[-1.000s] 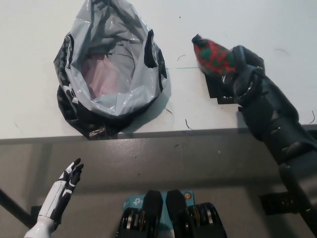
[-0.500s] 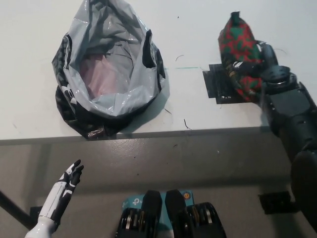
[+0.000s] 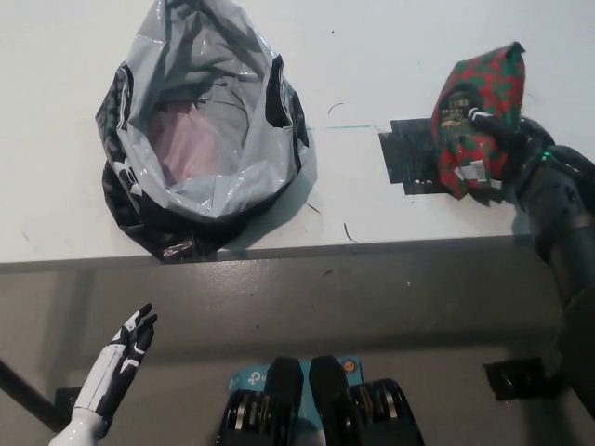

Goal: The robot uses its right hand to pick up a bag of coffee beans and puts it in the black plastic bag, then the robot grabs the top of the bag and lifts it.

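Note:
The coffee bean bag (image 3: 483, 98), red with green patterning, is at the right of the white table (image 3: 390, 56). My black right hand (image 3: 507, 149) is shut on its lower part, with dark fingers wrapped across its front. The black plastic bag (image 3: 200, 130) sits at the left of the table, well apart from the hand. Its mouth is spread wide, showing a grey lining and something pinkish inside. My white left hand (image 3: 121, 358) rests open at the lower left, below the table's front edge.
A black tape patch (image 3: 407, 163) lies on the table just left of the coffee bag. A thin green line (image 3: 339, 127) runs between the patch and the plastic bag. The table's front edge (image 3: 372, 246) crosses the picture.
My right hand has carried the coffee bag to the right, away from the plastic bag, and turned it more upright. The plastic bag and left hand have stayed put.

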